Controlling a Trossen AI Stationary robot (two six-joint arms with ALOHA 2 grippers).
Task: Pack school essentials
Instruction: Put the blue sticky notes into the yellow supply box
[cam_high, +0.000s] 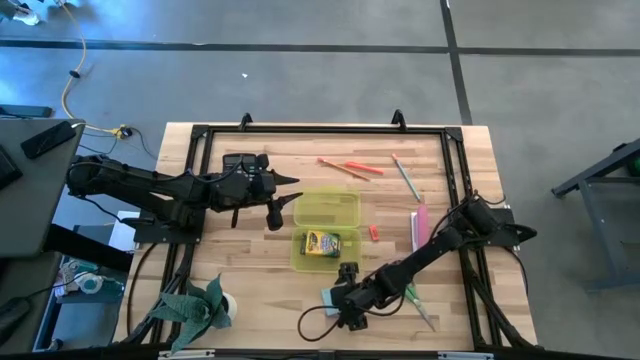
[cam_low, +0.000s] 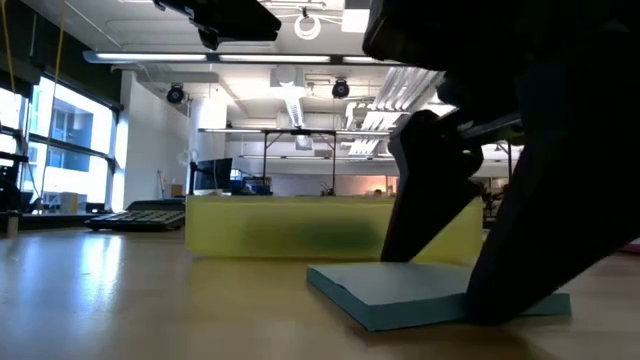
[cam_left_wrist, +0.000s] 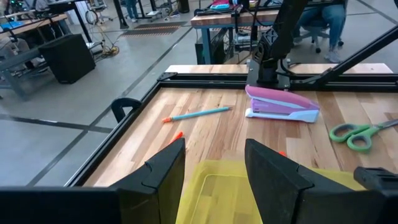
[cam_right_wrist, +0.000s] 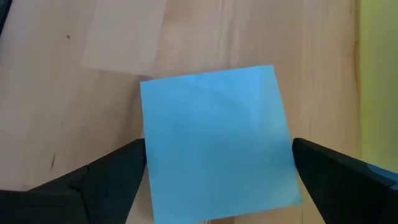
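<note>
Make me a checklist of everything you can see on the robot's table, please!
Surface: wooden table inside a black frame.
Job's things: light blue sticky-note pad flat on the wood; crayon box in the yellow-green case; green-handled scissors, blue pencil, orange pens and red eraser loose on the table.
Clutter: pink stapler; green cloth at the table's corner.
Grippers: right gripper open, fingers either side of the pad; left gripper high above the table, fingers apart.
Cables: yellow cable on the floor.
Surroundings: desks and a seated person beyond the table.
</note>
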